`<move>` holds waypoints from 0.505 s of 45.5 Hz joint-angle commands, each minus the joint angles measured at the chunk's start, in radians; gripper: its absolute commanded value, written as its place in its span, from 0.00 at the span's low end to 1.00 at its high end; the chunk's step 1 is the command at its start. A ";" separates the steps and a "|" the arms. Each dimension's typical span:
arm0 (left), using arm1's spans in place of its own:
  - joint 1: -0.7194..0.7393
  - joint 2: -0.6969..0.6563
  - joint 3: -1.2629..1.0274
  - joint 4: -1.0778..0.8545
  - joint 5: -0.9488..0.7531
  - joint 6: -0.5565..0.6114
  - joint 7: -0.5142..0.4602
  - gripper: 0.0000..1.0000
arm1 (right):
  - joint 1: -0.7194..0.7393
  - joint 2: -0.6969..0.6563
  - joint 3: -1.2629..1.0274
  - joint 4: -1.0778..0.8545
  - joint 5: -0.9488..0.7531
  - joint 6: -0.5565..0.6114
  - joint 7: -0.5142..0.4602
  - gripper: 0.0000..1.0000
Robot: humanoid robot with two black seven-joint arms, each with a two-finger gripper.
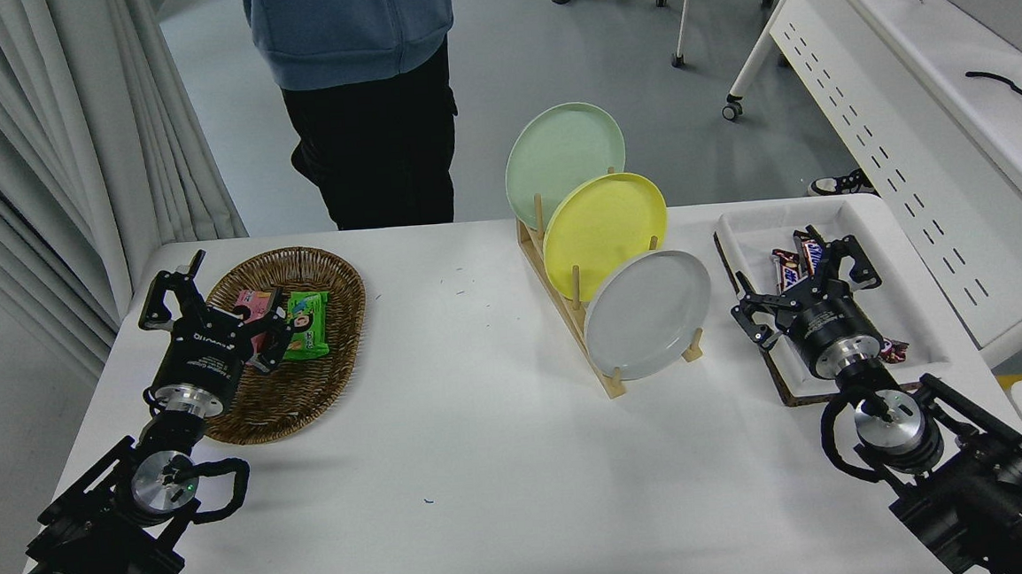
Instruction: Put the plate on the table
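Observation:
The light grey plate [647, 314] stands on edge in the front slot of a wooden rack [577, 325] on the white table [486, 466]. Behind it in the same rack stand a yellow plate [605, 223] and a pale green plate [563, 155]. My right gripper [802, 280] hovers open to the right of the grey plate, over a white tray, and holds nothing. My left gripper [214, 296] is open at the lower left, above the near left edge of a wicker basket, and is also empty.
A wicker basket [339, 368] with snack packets [305, 324] lies at the left. A white tray [884, 300] with chocolate bars [798, 262] sits at the right. A person [355, 92] stands at the far side. A white desk [928, 137] is beyond the right edge.

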 commanded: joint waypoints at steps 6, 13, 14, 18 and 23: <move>0.000 0.000 -0.001 0.001 -0.008 -0.002 0.000 1.00 | 0.004 0.001 -0.013 0.001 -0.002 0.003 -0.002 1.00; 0.000 0.000 0.001 -0.001 -0.008 -0.002 0.000 1.00 | 0.004 0.001 -0.014 0.000 -0.002 0.006 0.000 1.00; 0.000 0.000 -0.001 0.001 -0.008 -0.002 0.000 1.00 | 0.004 -0.001 -0.014 0.000 -0.002 0.008 -0.002 1.00; 0.000 0.000 -0.001 -0.001 -0.008 -0.002 0.002 1.00 | 0.001 -0.001 -0.016 0.000 -0.006 0.009 -0.002 1.00; 0.000 0.000 -0.001 0.001 -0.008 -0.002 0.000 1.00 | -0.004 -0.002 -0.017 -0.002 -0.008 0.009 -0.002 1.00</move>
